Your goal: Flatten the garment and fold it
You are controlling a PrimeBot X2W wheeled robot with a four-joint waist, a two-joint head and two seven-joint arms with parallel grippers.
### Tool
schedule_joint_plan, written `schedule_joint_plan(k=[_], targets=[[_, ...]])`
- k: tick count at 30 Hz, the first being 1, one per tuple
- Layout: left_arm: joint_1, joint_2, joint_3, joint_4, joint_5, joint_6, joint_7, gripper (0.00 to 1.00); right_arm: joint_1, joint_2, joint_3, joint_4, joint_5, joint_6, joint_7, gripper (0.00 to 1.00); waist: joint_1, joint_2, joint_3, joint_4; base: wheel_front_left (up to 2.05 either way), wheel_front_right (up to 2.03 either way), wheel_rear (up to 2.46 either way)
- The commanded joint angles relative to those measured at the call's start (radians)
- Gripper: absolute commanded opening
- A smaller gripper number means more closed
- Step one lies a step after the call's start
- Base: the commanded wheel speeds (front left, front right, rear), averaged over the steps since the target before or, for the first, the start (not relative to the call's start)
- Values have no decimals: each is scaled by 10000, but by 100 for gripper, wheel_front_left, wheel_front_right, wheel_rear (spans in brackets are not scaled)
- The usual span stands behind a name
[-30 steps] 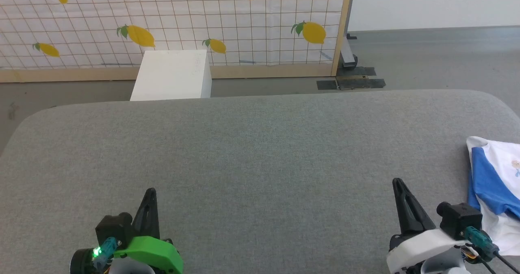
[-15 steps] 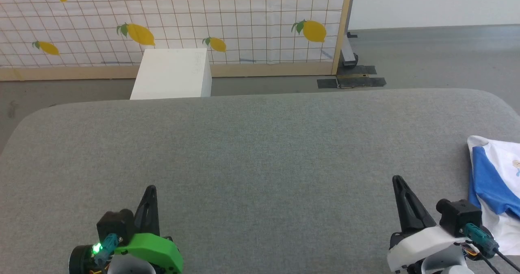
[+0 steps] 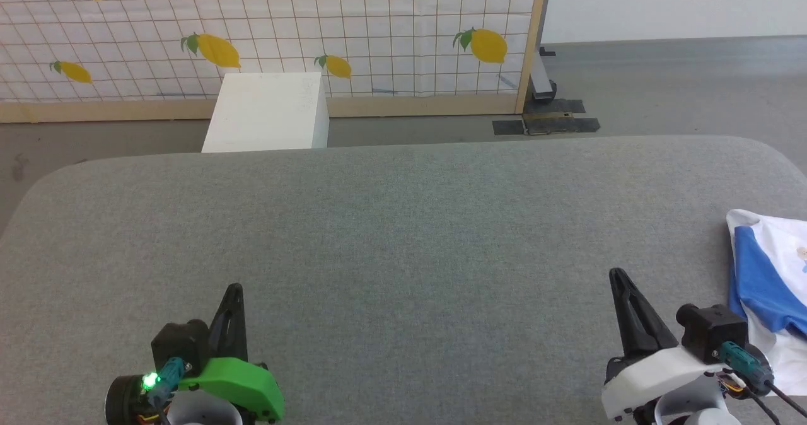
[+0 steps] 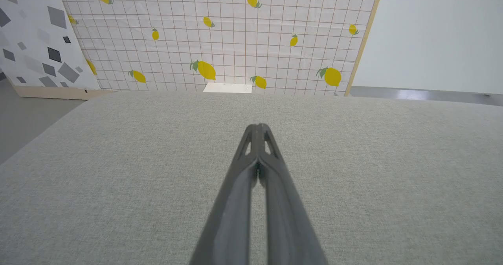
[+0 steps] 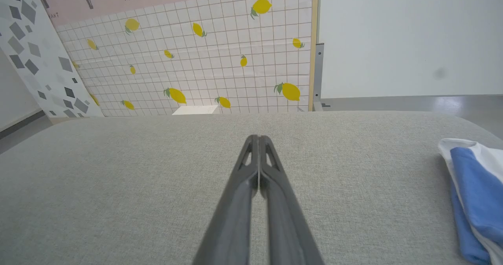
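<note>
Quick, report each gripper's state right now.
Left gripper: closed, holding nothing.
Right gripper: closed, holding nothing.

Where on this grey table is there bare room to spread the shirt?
The grey tabletop is bare from its far edge down to the left gripper and right gripper, and between them. Only the right edge is taken, where the garment lies bunched beside the right gripper.
</note>
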Motion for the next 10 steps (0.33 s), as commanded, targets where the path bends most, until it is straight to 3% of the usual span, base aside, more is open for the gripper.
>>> schedule_joint_plan(k=[1,10], targets=[[7,-66,31,-92,125,11,55,0,-4,3,-20,-95,-149,-5,36,0,0,0,4,1,0,0,0],[9,-93,58,-260,264,13,219,0,-4,3,-37,-260,-295,-6,180,0,0,0,34,7,0,0,0]])
